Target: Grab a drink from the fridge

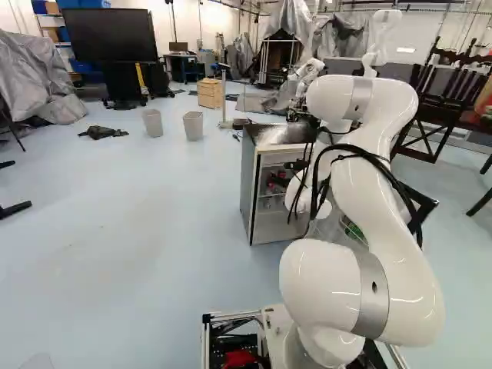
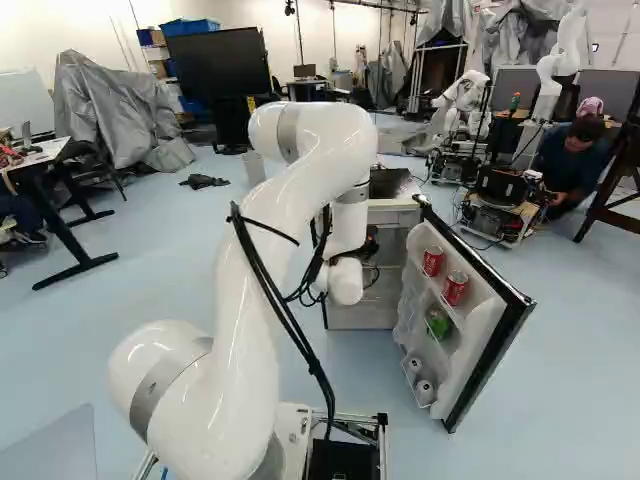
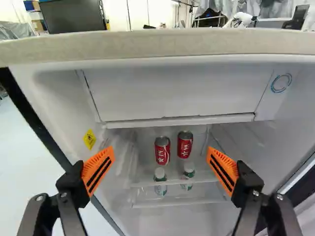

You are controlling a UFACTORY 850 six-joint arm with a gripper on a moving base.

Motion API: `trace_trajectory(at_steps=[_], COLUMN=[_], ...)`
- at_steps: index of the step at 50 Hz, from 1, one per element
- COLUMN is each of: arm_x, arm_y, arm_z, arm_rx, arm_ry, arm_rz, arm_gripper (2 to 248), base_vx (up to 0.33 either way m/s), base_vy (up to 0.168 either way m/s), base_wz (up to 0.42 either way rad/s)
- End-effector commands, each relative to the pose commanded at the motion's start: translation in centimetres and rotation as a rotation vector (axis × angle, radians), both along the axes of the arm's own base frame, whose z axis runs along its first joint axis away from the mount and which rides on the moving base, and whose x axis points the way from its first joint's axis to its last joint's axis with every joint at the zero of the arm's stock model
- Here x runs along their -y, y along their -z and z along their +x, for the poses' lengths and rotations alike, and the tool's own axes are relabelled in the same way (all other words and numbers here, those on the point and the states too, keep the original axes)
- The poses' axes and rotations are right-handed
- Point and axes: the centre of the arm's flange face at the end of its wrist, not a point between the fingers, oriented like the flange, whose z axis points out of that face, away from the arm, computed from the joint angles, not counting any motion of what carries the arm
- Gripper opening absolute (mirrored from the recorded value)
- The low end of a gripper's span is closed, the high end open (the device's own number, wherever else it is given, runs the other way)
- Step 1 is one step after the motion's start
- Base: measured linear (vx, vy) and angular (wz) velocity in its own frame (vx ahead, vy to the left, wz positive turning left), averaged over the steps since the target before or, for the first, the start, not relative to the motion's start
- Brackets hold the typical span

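**Spread Fingers Faced the Cans at the Open Fridge!**

And there was the gripper point(image 1: 283, 175), right at the mouth of the fridge point(image 1: 250, 184), its two fingers spread wide, orange pads point(image 3: 98, 169) well apart! Past them, deeper inside, stood the drinks, seen between the fingertips. What a frame around them: the pale top edge point(image 3: 157, 45) ran across above, and under it a shut white compartment point(image 3: 172, 93) filled the upper part of the interior. The side walls closed in, one carrying a yellow sticker point(image 3: 89, 139). Over in the right base view, the door point(image 2: 485, 345) hung wide open beside the arm, its racks loaded with two red cans point(image 2: 444, 274), something green point(image 2: 437, 322) and two pale round-ended items point(image 2: 420, 378). Behind the fridge came a big black screen point(image 1: 108, 35), two grey bins point(image 1: 173, 124), a wooden drawer chest point(image 1: 209, 93) and, off beyond the door, another robot point(image 2: 465, 100).

Now, the drinks themselves! Two red cans point(image 3: 173, 147) stood upright side by side on a clear shelf point(image 3: 147, 183), a slim gap between them, silvery tops showing, white marks on their fronts. Lower down showed two bottles point(image 3: 160, 181) with white caps and greenish labels, partly behind the shelf edge.
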Motion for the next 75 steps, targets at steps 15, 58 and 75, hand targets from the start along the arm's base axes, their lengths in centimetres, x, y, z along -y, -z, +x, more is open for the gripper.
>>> trace_trajectory(at_steps=[15, 58, 75], arm_x=[1.0, 1.2, 1.5], arm_y=[2.7, 9.0, 10.6], arm_z=[2.7, 4.2, 5.8], arm_rx=[0.018, -0.030, -0.035], arm_ry=[-0.003, -0.010, -0.017], arm_rz=[-0.008, 0.002, -0.008], arm_gripper=[247, 247, 247], base_vx=[0.000, 0.000, 0.000], base_vy=[0.000, 0.000, 0.000], base_wz=[0.000, 0.000, 0.000])
